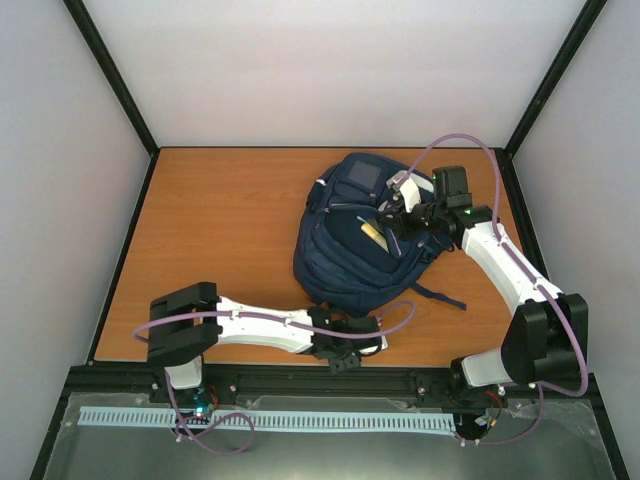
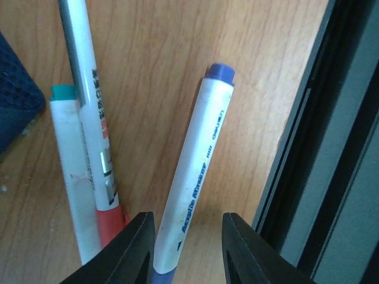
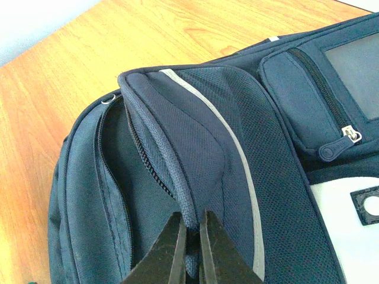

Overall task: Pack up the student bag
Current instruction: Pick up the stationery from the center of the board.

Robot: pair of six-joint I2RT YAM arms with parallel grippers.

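White walls enclose an orange wooden desk (image 1: 200, 220), and the student bag (image 1: 350, 250) lies toward its far right corner with one compartment unzipped. The right fingers (image 3: 166, 254) are pressed together on the piped rim of that opening, holding it up.

At the near edge, the left fingers (image 2: 133, 248) stand spread around a blue-capped marker (image 2: 192, 177). One touches its barrel and the other is apart from it, so no clamp shows. A teal-capped marker (image 2: 71, 177) and a red-ended pen (image 2: 89, 106) lie side by side near it.

To do this well, I judge the left fingers should centre on the barrel before closing, clear of the neighbours and of the black rail (image 2: 320, 148) just beside it, while the right holds the rim high.

The marker's lower end is cut off in the wrist view. Overhead, the wrist hides the left fingers. The bag's inside is dark, and a yellowish thing (image 1: 373, 235) in its mouth is too small to name.
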